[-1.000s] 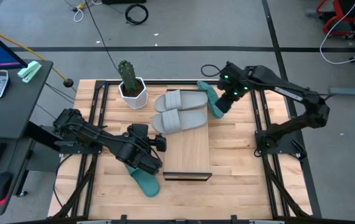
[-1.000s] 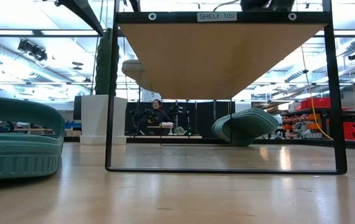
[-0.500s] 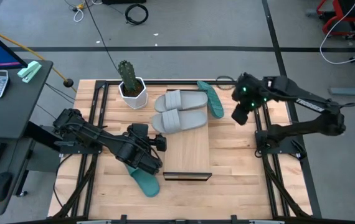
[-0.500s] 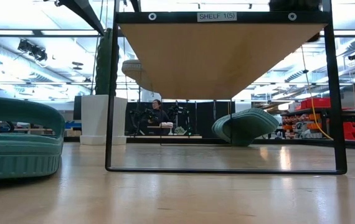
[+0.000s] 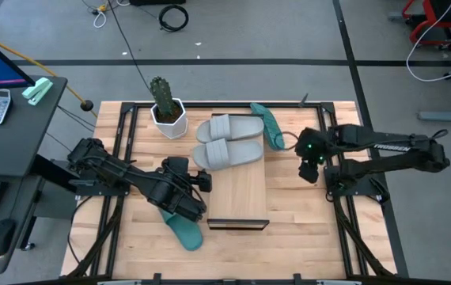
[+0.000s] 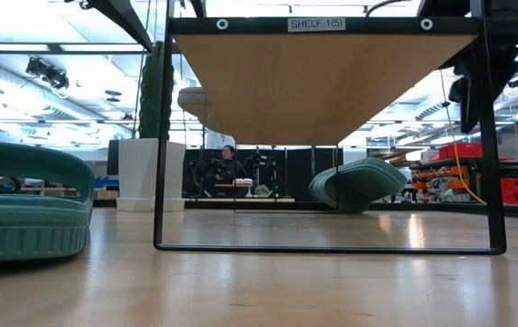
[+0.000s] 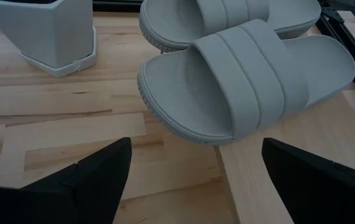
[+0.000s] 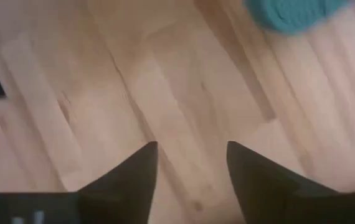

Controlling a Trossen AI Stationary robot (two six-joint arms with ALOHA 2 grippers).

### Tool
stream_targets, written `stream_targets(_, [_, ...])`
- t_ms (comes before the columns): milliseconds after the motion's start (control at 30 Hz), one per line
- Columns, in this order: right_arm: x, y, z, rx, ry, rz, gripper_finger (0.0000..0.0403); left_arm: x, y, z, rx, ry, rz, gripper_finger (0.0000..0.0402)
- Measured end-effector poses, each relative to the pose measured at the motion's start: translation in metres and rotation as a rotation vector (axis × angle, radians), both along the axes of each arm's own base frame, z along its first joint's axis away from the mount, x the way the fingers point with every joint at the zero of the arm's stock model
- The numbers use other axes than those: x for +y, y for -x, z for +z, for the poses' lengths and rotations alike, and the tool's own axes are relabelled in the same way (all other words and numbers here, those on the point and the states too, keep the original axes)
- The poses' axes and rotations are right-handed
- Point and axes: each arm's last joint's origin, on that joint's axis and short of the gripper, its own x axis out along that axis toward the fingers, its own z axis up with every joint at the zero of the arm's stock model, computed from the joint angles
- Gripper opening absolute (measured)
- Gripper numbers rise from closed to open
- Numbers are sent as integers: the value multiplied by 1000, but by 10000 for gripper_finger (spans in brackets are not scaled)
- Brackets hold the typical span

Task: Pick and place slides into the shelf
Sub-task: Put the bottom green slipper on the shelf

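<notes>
On the table seen from above: long shelf (image 5: pixel 240 194) down the middle, two grey slides (image 5: pixel 227 140) side by side across its far end, toes overhanging toward the cactus pot (image 5: pixel 168 115). Just off that end, one teal slide (image 5: pixel 269 127) tipped up on its edge on the tabletop (image 5: pixel 305 229). Second teal slide (image 5: pixel 184 231) flat on the wood near the shelf's other end, partly under the left arm. Left gripper (image 5: pixel 204 182) high beside the shelf, aimed at the grey pair. Right gripper (image 5: pixel 308 162) over bare wood, near the tilted teal slide but apart from it.

At table height: shelf frame (image 6: pixel 164 136) close, flat teal slide (image 6: pixel 23 204) at the near left, tilted one (image 6: pixel 357 184) beyond, right gripper (image 6: pixel 477 82) hanging dark at the upper right.

From the left wrist — fingers (image 7: pixel 96 174) spread wide, gripping nothing, nearer grey slide (image 7: pixel 252 81) just ahead, heel on the board.

From the right wrist — fingers (image 8: pixel 127 180) parted and released, only bare wood between, a blurred edge of teal slide (image 8: pixel 289 12) ahead.
</notes>
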Motion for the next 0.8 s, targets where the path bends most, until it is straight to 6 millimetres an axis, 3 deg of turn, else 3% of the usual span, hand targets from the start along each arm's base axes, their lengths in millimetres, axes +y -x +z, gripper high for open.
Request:
stream_targets(133, [9,-3,-5,14,133,181,230,0,0,0,0,0,0,366])
stream_targets(267, [16,-4,-5,28,222,225,234,0,0,0,-4,2,4,366])
stream_targets(800, [33,-29,-17,24,367,105,210,0,0,0,-9,5,5,366])
